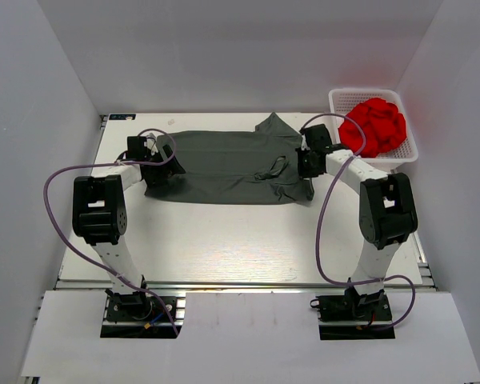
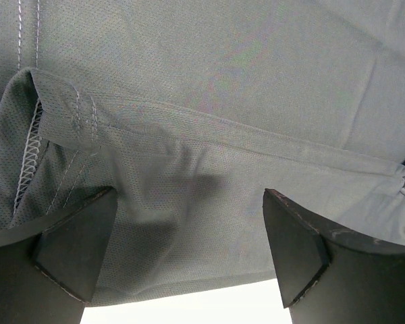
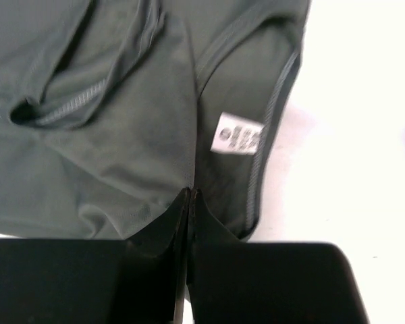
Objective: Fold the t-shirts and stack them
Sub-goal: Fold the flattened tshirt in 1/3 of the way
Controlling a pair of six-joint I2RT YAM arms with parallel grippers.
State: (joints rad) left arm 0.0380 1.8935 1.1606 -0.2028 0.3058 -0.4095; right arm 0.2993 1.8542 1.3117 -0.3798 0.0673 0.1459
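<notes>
A dark charcoal-grey t-shirt [image 1: 224, 164] lies partly folded across the back half of the white table, with a sleeve sticking up at the far right. My left gripper [image 1: 154, 166] is at the shirt's left end. In the left wrist view it [image 2: 189, 202] is open, with the shirt's cloth [image 2: 223, 81] and a stitched hem lying between and beyond the fingers. My right gripper [image 1: 306, 166] is at the shirt's right end. In the right wrist view it [image 3: 191, 194] is shut on a fold of the shirt [image 3: 108, 155], next to the collar with its white label [image 3: 237, 135].
A white basket [image 1: 410, 152] with a heap of red cloth [image 1: 376, 124] stands at the back right, close to the right arm. Purple cables loop from both arms. White walls enclose the table on three sides.
</notes>
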